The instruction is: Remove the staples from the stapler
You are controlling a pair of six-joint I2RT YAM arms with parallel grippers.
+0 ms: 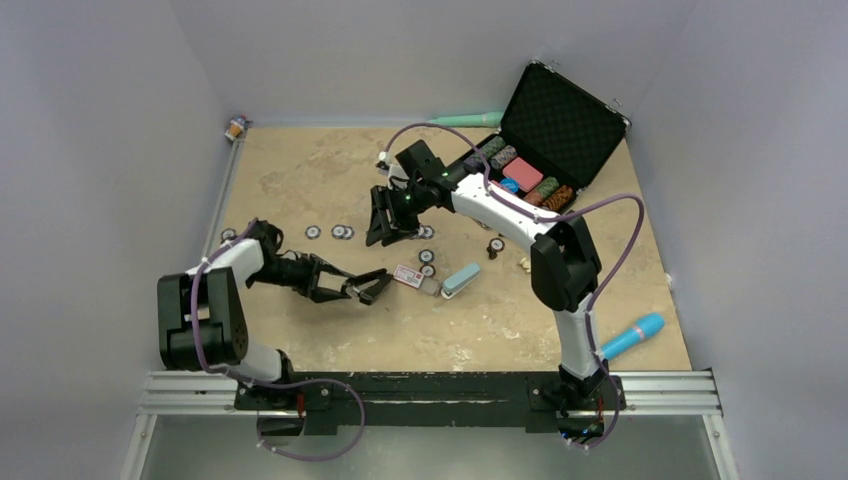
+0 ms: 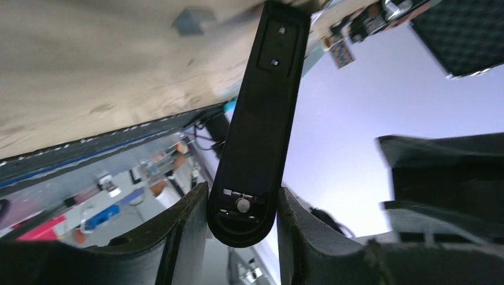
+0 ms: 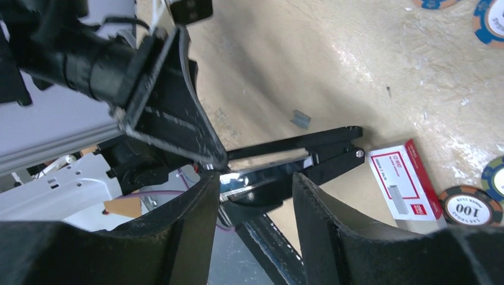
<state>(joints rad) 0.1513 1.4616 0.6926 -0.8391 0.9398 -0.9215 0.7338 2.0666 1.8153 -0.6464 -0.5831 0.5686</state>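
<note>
My left gripper (image 1: 345, 288) is shut on the black stapler (image 1: 375, 286) and holds it tilted above the table. In the left wrist view the stapler's flat underside (image 2: 261, 119) runs up from between my fingers (image 2: 184, 231). In the right wrist view the stapler (image 3: 309, 155) is splayed open, with its shiny magazine showing. The staples (image 3: 301, 119), a tiny grey strip, lie on the table just beyond it. My right gripper (image 1: 388, 236) is open and points down, above and behind the stapler. In its own view the right gripper (image 3: 255, 184) holds nothing.
A red-and-white card (image 1: 408, 276) and a light-blue block (image 1: 460, 280) lie right of the stapler. Poker chips (image 1: 343, 232) are scattered mid-table. An open black case (image 1: 560, 125) with chips stands at the back right. A blue cylinder (image 1: 632, 336) lies at the right edge.
</note>
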